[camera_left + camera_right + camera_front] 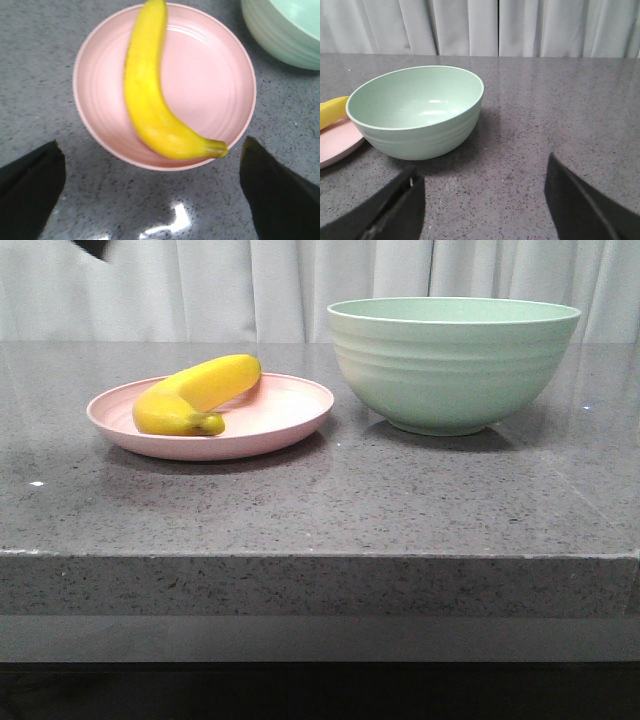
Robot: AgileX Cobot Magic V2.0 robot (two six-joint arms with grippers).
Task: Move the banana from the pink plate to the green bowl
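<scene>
The yellow banana [192,395] lies on the pink plate [290,410] at the left of the grey counter. The green bowl [452,365] stands empty to its right. In the left wrist view my left gripper [150,165] is open above the plate's rim [85,110], with the banana [147,95] just beyond its wide-apart fingers and its dark tip nearest them. My right gripper [482,187] is open and empty over bare counter, short of the bowl [415,112]. Only the tip of my left gripper shows in the front view.
The grey speckled counter [400,510] has its front edge near the camera. A white curtain [260,285] hangs behind it. The bowl's rim [280,35] sits close beside the plate. A dark piece [92,248] shows at the top left.
</scene>
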